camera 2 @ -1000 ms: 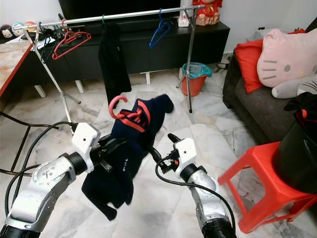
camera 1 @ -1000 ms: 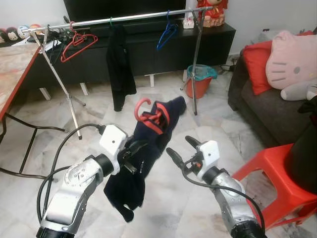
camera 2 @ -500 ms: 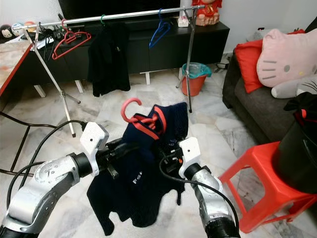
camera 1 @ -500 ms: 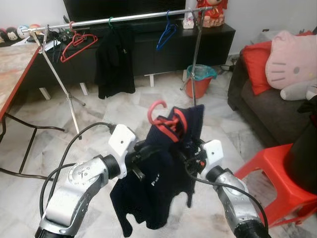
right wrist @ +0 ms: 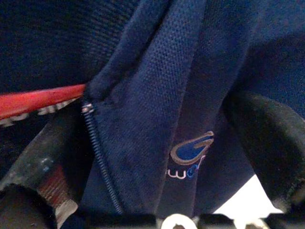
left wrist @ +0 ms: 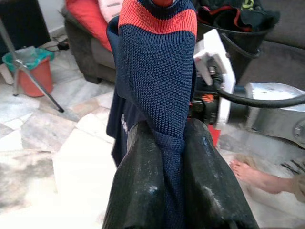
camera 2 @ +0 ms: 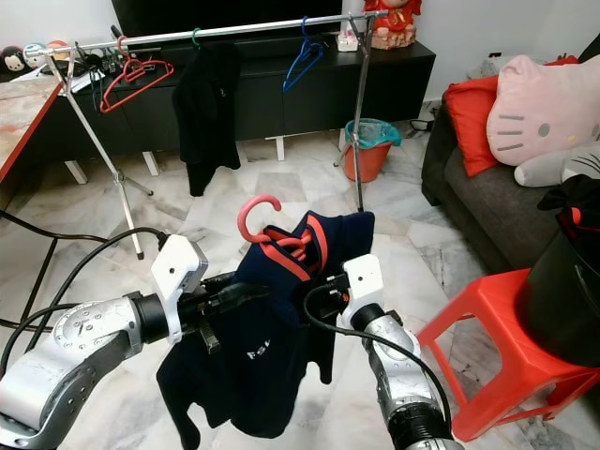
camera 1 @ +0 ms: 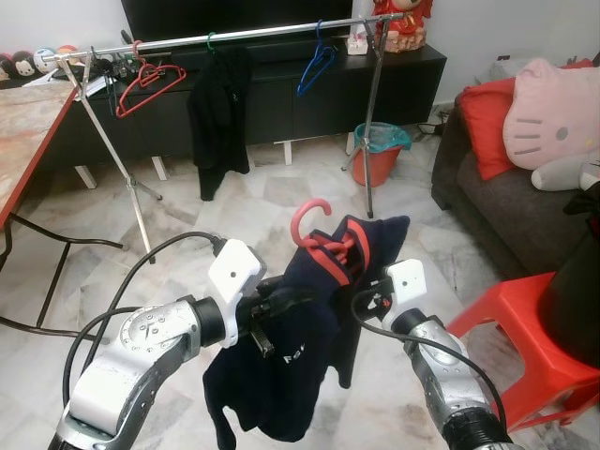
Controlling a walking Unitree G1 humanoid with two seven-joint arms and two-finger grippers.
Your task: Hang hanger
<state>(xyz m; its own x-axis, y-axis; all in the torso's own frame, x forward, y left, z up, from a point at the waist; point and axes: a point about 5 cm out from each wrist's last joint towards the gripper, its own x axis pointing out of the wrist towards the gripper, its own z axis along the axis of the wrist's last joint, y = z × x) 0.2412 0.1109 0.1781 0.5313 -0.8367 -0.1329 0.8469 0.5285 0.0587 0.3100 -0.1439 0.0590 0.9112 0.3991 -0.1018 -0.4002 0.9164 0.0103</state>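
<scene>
Fig.: Red hanger [camera 1: 317, 228] w/ navy jacket [camera 1: 291, 347], held up well short of and below the rail [camera 1: 234, 36]; hook upright, open side to the right. Left gripper [left wrist: 174, 167] pinches jacket fabric. Right gripper [right wrist: 157, 157] has fabric btwn spread fingers, nearer the rail's blue-hanger end. Collar trimmed red.
</scene>
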